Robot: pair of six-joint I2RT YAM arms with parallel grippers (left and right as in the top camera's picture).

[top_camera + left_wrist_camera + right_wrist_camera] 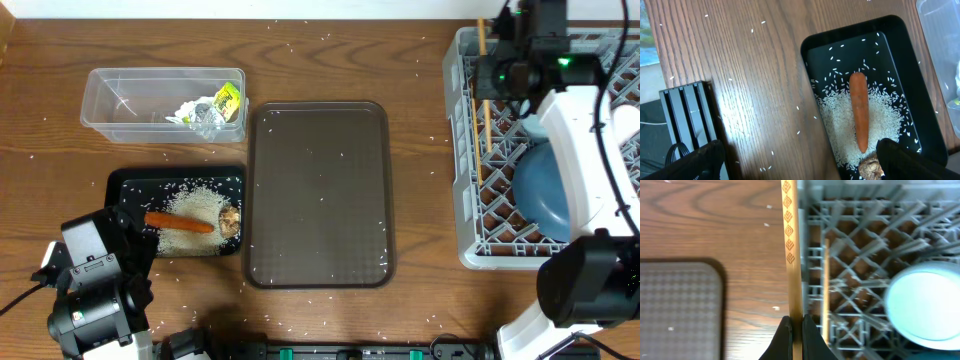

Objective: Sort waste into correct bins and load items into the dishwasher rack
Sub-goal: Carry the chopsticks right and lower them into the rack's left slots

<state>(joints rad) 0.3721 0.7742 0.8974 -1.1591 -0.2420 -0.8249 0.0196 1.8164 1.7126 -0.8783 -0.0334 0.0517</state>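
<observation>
At the far left wall of the rack, I am pinching one chopstick in my right hand, fingers pressed together on it with only the stick between them. My left hand is hanging spread wide and holding nothing, high over the tabletop beside the black tray, where the carrot is lying on a bed of rice. The clear tub is holding the wrappers. The waste is looking sorted, so I am judging the step in hand to be loading the rack, and late in the job. The stick's long axis is running near to far, parallel to the rack's left wall. Its patterned length is pointing away from my fingers toward the far side of the tabletop. From the wrist view it is sitting right along the wall's outer edge, half over wood and half over grey plastic. I cannot tell how high above the wall it is. A second chopstick is lying inside on the lattice, just beside and on the same heading. A pale-blue bowl is sitting further in, well apart from both. The next move is calling for a small shift inward so the whole stick is over the grid, then lowering before letting go. I am keeping in mind that a thin stick released on the rim may tip outside, or slip through an open cell.
</observation>
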